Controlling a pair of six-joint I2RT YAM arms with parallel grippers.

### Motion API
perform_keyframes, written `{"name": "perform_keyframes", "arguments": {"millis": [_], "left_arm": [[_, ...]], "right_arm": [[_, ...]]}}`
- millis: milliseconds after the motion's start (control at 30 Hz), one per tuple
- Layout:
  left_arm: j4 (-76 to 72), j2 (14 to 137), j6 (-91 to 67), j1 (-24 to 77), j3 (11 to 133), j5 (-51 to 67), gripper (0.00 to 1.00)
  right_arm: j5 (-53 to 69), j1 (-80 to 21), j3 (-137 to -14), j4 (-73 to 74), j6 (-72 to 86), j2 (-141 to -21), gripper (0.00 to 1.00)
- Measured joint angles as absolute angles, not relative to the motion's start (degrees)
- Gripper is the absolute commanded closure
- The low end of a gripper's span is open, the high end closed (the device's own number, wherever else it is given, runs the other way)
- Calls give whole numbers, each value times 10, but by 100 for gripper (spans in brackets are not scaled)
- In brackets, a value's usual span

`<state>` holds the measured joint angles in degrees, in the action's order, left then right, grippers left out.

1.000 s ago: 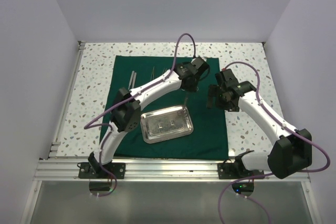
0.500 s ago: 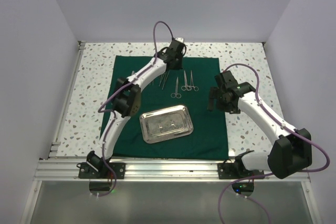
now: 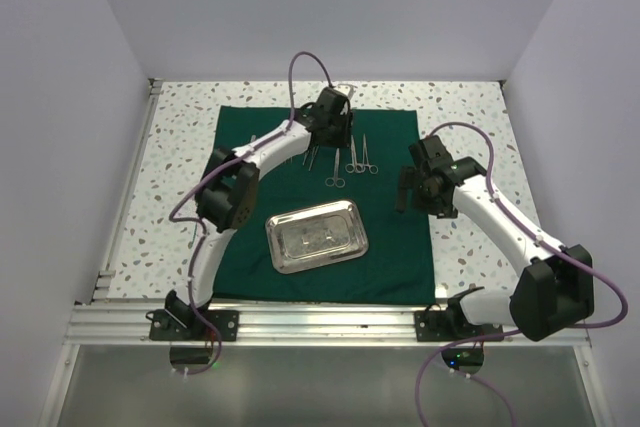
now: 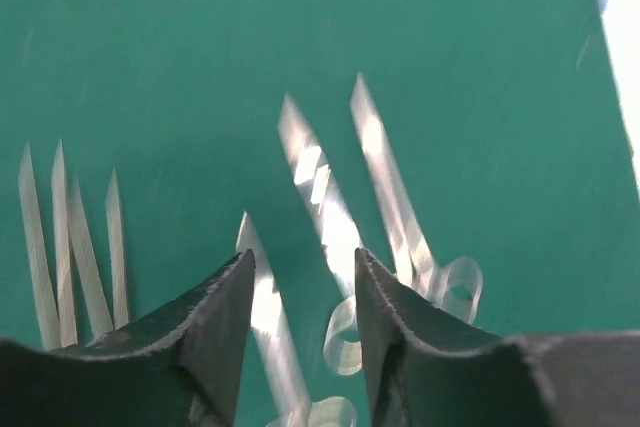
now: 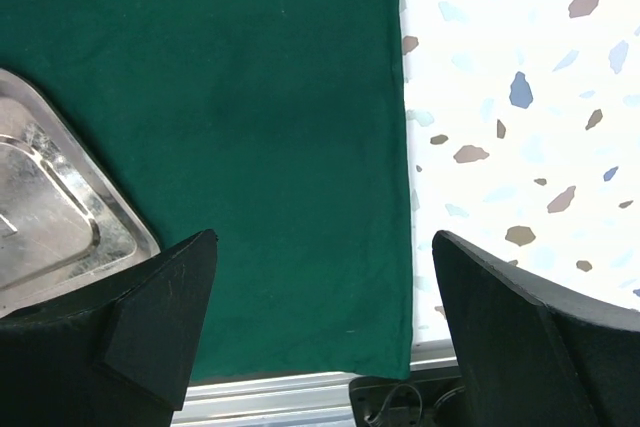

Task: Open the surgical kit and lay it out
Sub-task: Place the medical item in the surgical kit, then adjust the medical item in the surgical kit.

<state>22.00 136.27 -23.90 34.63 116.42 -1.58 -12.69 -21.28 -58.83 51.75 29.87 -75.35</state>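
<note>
Cloth of dark green (image 3: 400,237) lies spread flat over the middle of the speckled worktop (image 3: 180,147), its right edge running straight along the bare surface in the right wrist view. On the near half of the cloth sits the shiny steel tray (image 3: 318,235), turned slightly askew, with nothing lying in it. Beyond the tray, on the far half of the cloth, three ring-handled instruments lie side by side: one pair (image 3: 333,169) nearest the tray, a second (image 3: 352,159) just right of it, and a third (image 3: 369,155) further right. To their left, a cluster of slender tweezers (image 4: 70,237) lies on the cloth, tips pointing far. The left arm stretches across the cloth to the far side, and the left pincer (image 4: 303,259) hangs low over the ring-handled instruments, its fingers parted a moderate way with nothing clamped between them; one instrument shows on the cloth through the gap, blurred in the left wrist view. The right pincer (image 5: 324,237) is spread wide and holds nothing, hovering above the right part of the cloth, with the tray's right corner to its left and the cloth's right edge under its right finger.
</note>
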Motion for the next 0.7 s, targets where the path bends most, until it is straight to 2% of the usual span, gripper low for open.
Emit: {"name": "perform_keyframes", "arguments": {"millis": [100,233,467,700], "left_arm": [[234,1285,-230,347,1067,-24,57],[237,1233,-215,347,1024,-32,64],[244,1224,-199,356,955,-32,66],[247,1246,-197,383,955,-32,66]], "right_arm": [[-124,-213,-590,515,299,-757,7],[-124,-212,-621,515,299,-786,8],[-125,-212,-674,514,298,-814,8],[-125,-212,-666,517,299,-806,8]]}}
